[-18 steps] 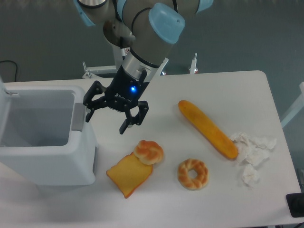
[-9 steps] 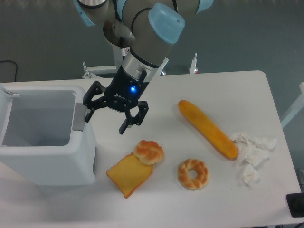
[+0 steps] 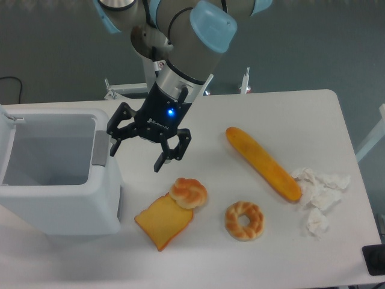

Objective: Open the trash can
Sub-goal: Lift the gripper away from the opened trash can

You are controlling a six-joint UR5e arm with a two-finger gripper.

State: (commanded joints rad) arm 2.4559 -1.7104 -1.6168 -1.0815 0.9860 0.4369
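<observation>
The end effector (image 3: 141, 150) hangs with its fingers spread and nothing between them, just beside the right rim of the trash can (image 3: 57, 174). One fingertip (image 3: 113, 146) is close to the grey push tab (image 3: 99, 147); whether it touches cannot be told. The trash can stands at the left edge of the tabletop (image 3: 240, 259), its interior visible from above and the lid (image 3: 7, 129) apparently raised at the far left, so the opening step appears complete or nearly so.

To finish well, lift the end effector straight up from the tab and rim to avoid dragging the bin sideways.

Nearby items: a bread roll (image 3: 188, 192) resting on a toast slice (image 3: 163, 220) lies directly below the fingers; any descent risks contact. A doughnut (image 3: 244, 220), a long baguette (image 3: 263, 162) and crumpled tissue (image 3: 319, 195) lie well apart to the right.
</observation>
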